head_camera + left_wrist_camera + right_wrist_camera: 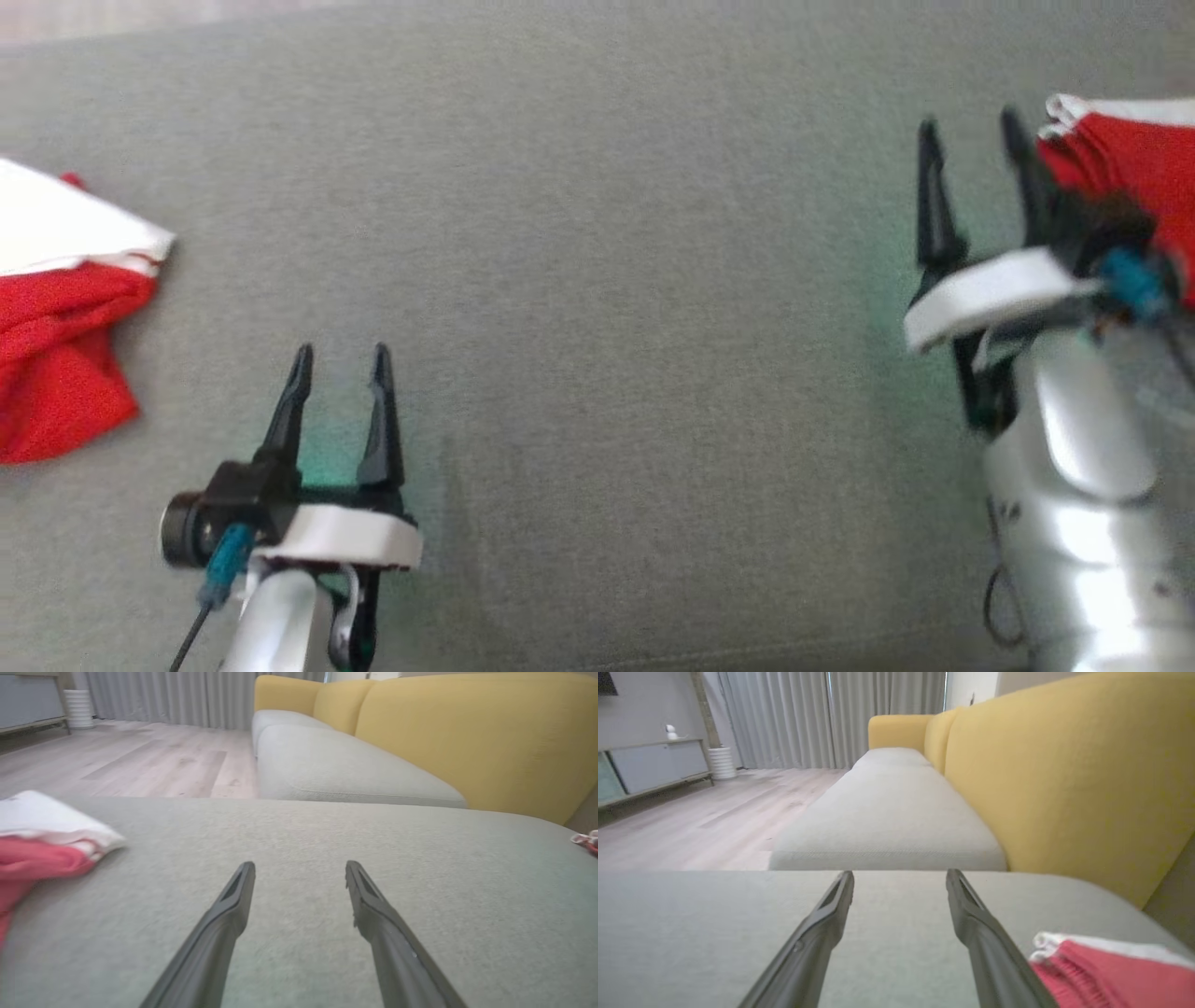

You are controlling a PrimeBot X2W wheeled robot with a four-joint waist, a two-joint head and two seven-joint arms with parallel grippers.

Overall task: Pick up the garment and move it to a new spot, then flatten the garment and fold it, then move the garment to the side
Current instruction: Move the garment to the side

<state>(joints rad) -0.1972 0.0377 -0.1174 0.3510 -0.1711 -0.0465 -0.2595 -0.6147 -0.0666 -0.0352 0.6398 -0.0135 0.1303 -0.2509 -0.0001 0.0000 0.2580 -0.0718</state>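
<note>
A red and white garment (1134,154) lies folded at the right edge of the grey cushion (597,280); in the right wrist view this garment (1106,970) sits low, just right of my fingers. My right gripper (968,126) (899,875) stands open beside its left edge, with nothing between the fingers. A second red and white cloth (56,327) (42,858) lies crumpled at the cushion's left edge. My left gripper (342,355) (299,865) hovers open over bare cushion, to the right of that cloth and apart from it.
A yellow sofa back (1064,774) rises behind pale seat cushions (887,812). Wooden floor (117,760), grey curtains (822,718) and a low cabinet (649,770) lie beyond. The broad middle of the grey cushion is bare fabric.
</note>
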